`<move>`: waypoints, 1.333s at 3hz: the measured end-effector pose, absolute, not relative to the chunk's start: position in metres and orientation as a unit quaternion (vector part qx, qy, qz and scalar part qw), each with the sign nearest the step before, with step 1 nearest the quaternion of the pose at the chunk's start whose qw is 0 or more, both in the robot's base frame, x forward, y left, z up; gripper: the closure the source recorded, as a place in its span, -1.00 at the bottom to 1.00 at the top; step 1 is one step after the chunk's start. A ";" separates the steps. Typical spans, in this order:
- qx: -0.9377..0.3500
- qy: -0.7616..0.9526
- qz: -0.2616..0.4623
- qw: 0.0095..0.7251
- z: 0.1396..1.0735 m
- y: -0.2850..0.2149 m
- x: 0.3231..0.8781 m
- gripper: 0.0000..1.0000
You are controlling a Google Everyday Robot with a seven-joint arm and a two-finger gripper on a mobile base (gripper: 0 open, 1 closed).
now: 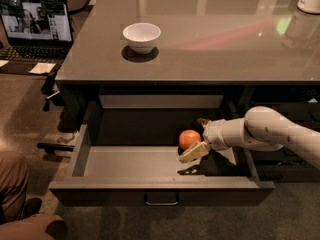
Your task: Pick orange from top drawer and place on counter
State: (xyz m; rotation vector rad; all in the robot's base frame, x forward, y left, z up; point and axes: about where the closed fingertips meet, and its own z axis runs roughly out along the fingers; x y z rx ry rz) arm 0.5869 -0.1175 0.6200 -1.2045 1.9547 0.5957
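The top drawer is pulled open below the counter. The orange lies on the drawer's grey floor at its right rear. My gripper reaches in from the right on a white arm. Its fingers are open and stand on either side of the orange, one beige finger in front and one behind. The orange rests on the drawer floor.
A white bowl stands on the counter at the left. An open laptop sits on a surface at far left. A person's leg and shoe are at lower left. The drawer's metal handle faces front.
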 end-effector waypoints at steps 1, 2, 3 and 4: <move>-0.474 0.762 0.243 0.369 0.611 -0.109 0.590 -0.94; -0.475 0.762 0.243 0.368 0.611 -0.109 0.590 -0.58; -0.475 0.762 0.242 0.368 0.612 -0.109 0.590 -0.11; -0.475 0.763 0.239 0.368 0.613 -0.109 0.589 0.36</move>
